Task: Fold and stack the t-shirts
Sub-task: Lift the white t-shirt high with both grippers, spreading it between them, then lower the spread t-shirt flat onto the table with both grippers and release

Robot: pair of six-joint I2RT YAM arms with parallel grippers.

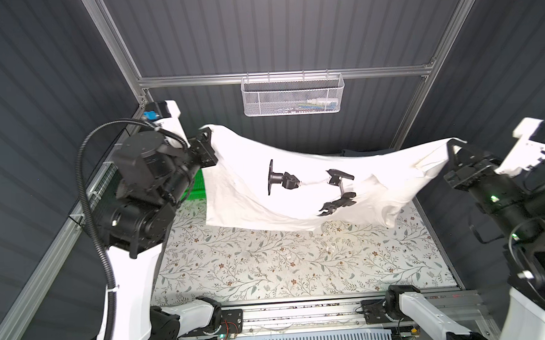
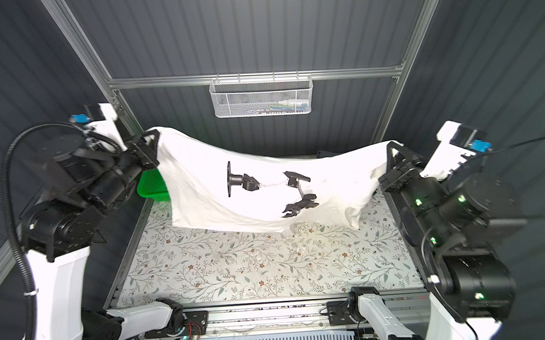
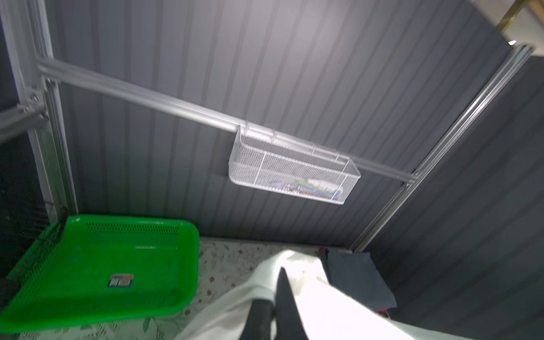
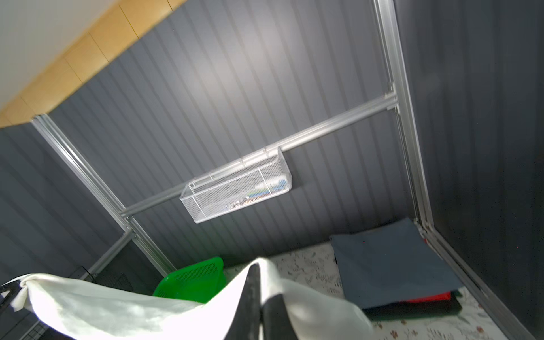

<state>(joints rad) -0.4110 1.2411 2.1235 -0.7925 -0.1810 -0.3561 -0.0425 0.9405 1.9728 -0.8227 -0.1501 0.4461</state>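
The left jaws at ten o'clock and the right jaws at two are clamping shut on corners of the cream tee point(image 1: 240, 184), which is sagging over the far half of the counter point(image 1: 269, 265). Being light, limp cotton, it is likely going to swing and crease; edges are offering the surest hold. The folded stack point(image 4: 388, 265) at one o'clock and the green basket point(image 3: 88, 265) at ten are crowding the landing.

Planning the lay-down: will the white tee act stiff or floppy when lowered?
Probably very floppy: the white tee sags deeply between the left hand and right hand pinching its top edge. Likely light, since two small pinches carry it. Its hanging lower edge ripples, so it may crumple on landing.
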